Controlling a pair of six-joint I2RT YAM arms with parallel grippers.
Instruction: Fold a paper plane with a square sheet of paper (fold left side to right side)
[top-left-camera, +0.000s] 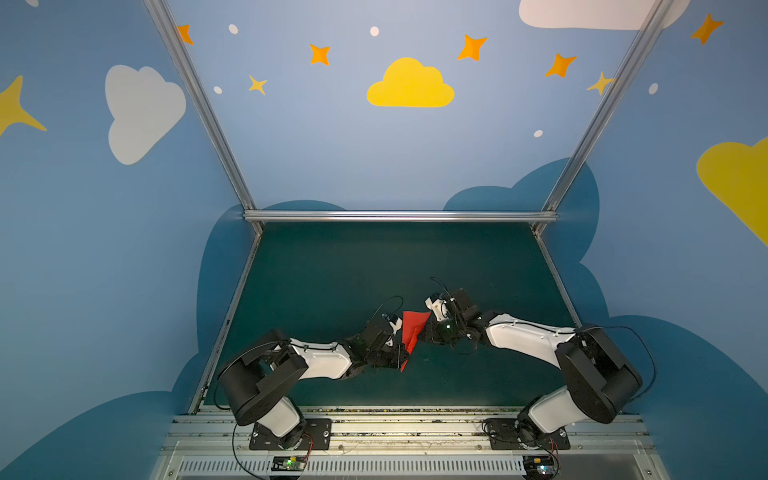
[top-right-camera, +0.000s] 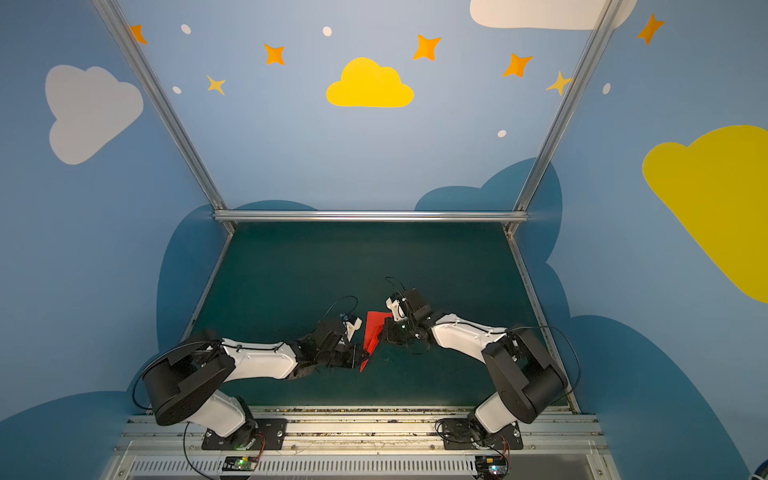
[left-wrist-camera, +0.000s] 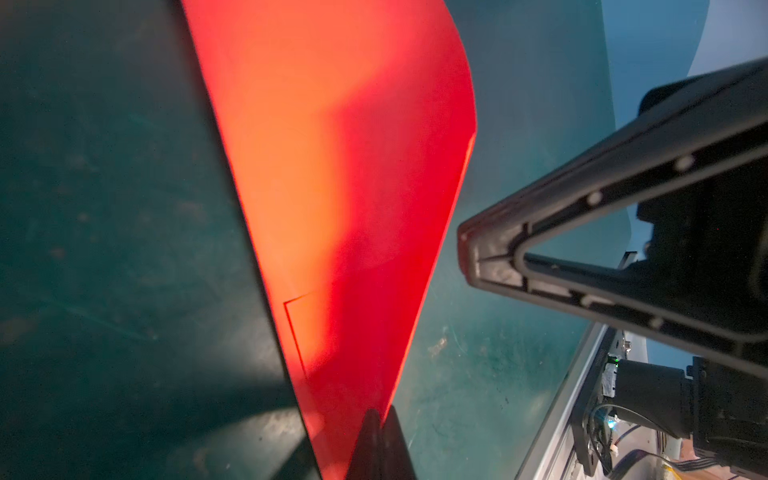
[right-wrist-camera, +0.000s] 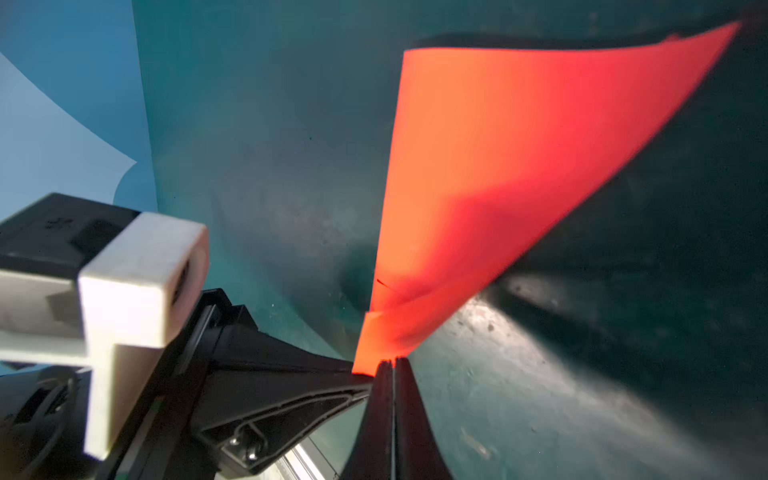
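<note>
Plainly, the plane (top-left-camera: 414, 330) weighs next to nothing; it sits between my two arms near the middle of the table (top-left-camera: 332, 270), narrow nose toward my bases, broad tail toward the back; whether its underside touches the table I cannot tell. My left end effector (left-wrist-camera: 380, 415) is clenched on the nose end; my right end effector (right-wrist-camera: 392, 362) is clenched too, but on nothing, just beside the long edge further up, as far as its own wrist view shows.

I judge the paper limp across the broad flap (it bows upward in both wrist views) yet fairly stiff along the folded spine; so the place to take hold is where layers stack at a crease, never a free corner, which would curl or tear. Smooth paper may slide between hard jaws; two grips pulling apart could rip it; a hard pinch will likely leave a dent.

The table is dark green, matte, scuffed and speckled, with nothing else on it; blue walls (top-left-camera: 332, 145) stand behind a metal frame (top-left-camera: 399, 216), well back, so I reckon there is ample room to lay the plane flat on either side.
</note>
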